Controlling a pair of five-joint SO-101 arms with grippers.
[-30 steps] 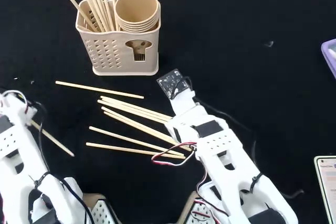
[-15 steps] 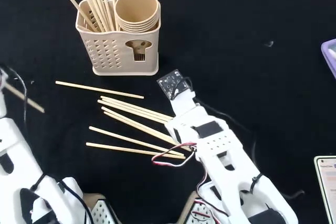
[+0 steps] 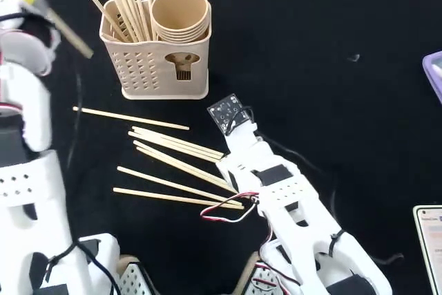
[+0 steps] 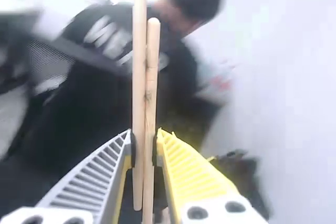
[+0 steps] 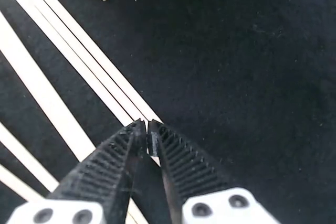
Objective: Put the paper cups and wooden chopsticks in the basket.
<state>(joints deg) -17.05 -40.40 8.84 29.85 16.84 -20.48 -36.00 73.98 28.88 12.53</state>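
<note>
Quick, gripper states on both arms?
Left gripper: closed on two chopsticks.
Right gripper: closed, tips over loose chopsticks, apparently gripping none.

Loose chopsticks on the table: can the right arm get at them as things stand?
Probably yes: the right gripper hangs at the ends of the loose chopsticks, nothing between, though its shut jaws must open first.

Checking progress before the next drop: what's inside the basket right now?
The basket holds a nested stack of paper cups and, beside it, a bundle of leaning chopsticks. Its walls hide their lower parts and the floor.
</note>
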